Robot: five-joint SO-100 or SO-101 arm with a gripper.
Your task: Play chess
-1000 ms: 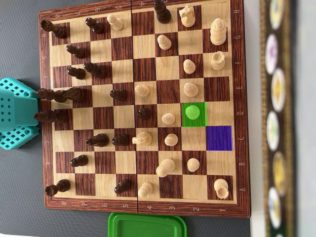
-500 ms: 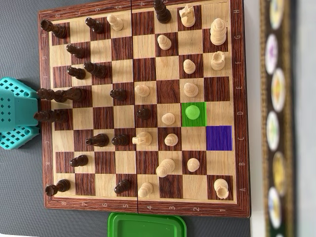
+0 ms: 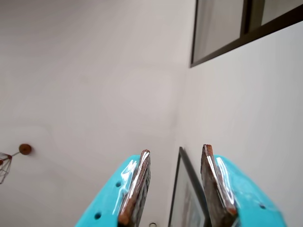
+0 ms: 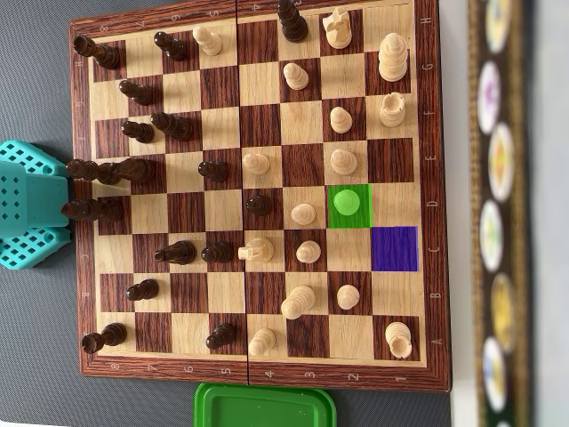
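Observation:
In the overhead view a wooden chessboard (image 4: 258,369) fills the frame, with dark pieces mostly on the left and light pieces on the right. One square is marked green (image 4: 360,218) and holds a light pawn (image 4: 347,203). The square below and to its right is marked purple (image 4: 394,249) and is empty. My arm's teal body (image 4: 31,205) sits at the board's left edge. In the wrist view my gripper (image 3: 176,149) points up at a white wall, away from the board. Its teal jaws with brown pads (image 3: 137,184) stand apart with nothing between them.
A green lid or tray (image 4: 264,405) lies just below the board's bottom edge. A strip with round coloured patterns (image 4: 498,213) runs along the right. The wrist view shows a dark-framed picture (image 3: 184,189), a window frame (image 3: 246,33) and a wire lamp (image 3: 7,161).

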